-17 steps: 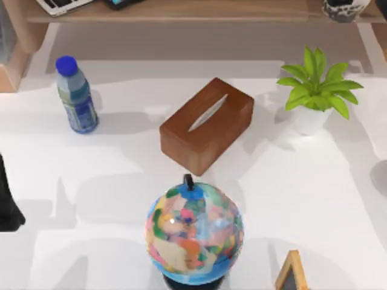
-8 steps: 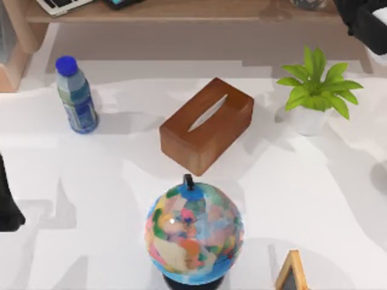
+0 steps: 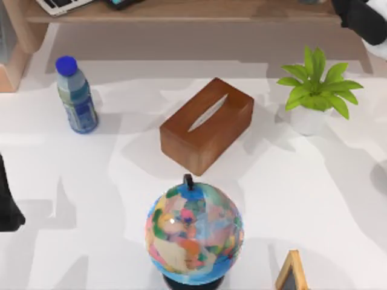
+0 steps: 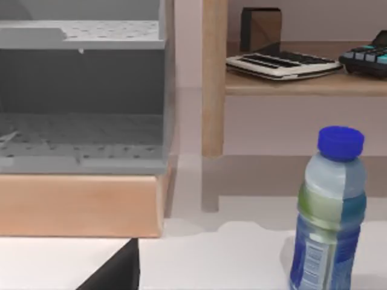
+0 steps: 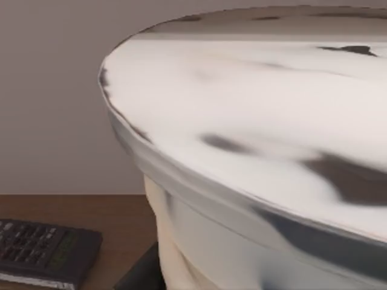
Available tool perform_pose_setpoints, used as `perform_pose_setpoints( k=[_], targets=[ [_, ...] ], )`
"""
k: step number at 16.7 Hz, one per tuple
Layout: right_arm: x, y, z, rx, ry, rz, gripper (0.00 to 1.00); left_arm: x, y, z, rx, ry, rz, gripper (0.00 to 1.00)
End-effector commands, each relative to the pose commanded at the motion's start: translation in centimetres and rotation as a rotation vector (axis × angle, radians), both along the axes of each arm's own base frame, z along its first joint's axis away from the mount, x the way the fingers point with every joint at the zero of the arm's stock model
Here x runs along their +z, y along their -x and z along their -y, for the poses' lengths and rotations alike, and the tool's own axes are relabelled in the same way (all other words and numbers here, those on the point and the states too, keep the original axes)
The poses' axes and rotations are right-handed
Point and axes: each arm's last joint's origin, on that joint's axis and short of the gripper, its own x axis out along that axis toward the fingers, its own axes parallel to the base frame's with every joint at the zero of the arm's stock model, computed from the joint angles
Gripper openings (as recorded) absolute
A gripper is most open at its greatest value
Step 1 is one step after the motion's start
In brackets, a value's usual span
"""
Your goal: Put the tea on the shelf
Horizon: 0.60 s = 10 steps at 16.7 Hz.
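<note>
The right hand (image 3: 363, 18) sits at the top view's far right corner, over the right end of the shelf (image 3: 181, 11), a light-brown wooden board running across the back of the white tabletop (image 3: 91, 181). From above only its dark body and a patch of white show at the frame edge, so I cannot tell how far its fingers are spread or whether they grip anything. In the right wrist view the tea (image 5: 260, 151) looms very close, a rounded pale container with dark blotches and a wide rim, standing above the brown shelf board (image 5: 72, 211); a dark calculator (image 5: 42, 251) lies on that board beside it.

The left arm (image 3: 7, 199) is parked at the left edge of the tabletop, and the state of its fingers cannot be told either. Its wrist view looks toward a blue-capped bottle (image 4: 329, 211) standing on the tabletop, with a wooden shelf support (image 4: 214, 78) behind it, a white keyboard (image 4: 281, 63) on the shelf, and a grey perforated rack (image 4: 81, 90) to the side.

On the tabletop, the bottle (image 3: 75, 95) stands at the back left, a brown wooden tissue box (image 3: 207, 125) lies near the middle, a green potted plant (image 3: 314, 90) stands at the back right, and a colourful globe (image 3: 193, 229) stands at the front, just ahead of the tissue box.
</note>
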Motion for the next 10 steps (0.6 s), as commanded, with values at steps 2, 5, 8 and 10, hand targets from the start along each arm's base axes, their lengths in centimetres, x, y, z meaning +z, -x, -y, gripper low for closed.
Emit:
perform_pose_setpoints(
  k=[2,5,8,10],
  targets=[
    [0.0,0.0,0.2,-0.003,-0.002,0.0,0.0,0.0,0.0,0.0,0.0,0.0,0.0,1.0],
    [-1.3,-1.1,0.0,0.0,0.006,-0.016,0.0,0.0,0.0,0.0,0.0,0.0,0.0,1.0],
    [-2.0,-2.7,0.0,0.0,-0.001,0.003,0.0,0.0,0.0,0.0,0.0,0.0,0.0,1.0],
    [-2.7,-3.6,0.0,0.0,-0.002,0.005,0.0,0.0,0.0,0.0,0.0,0.0,0.0,1.0]
  ],
)
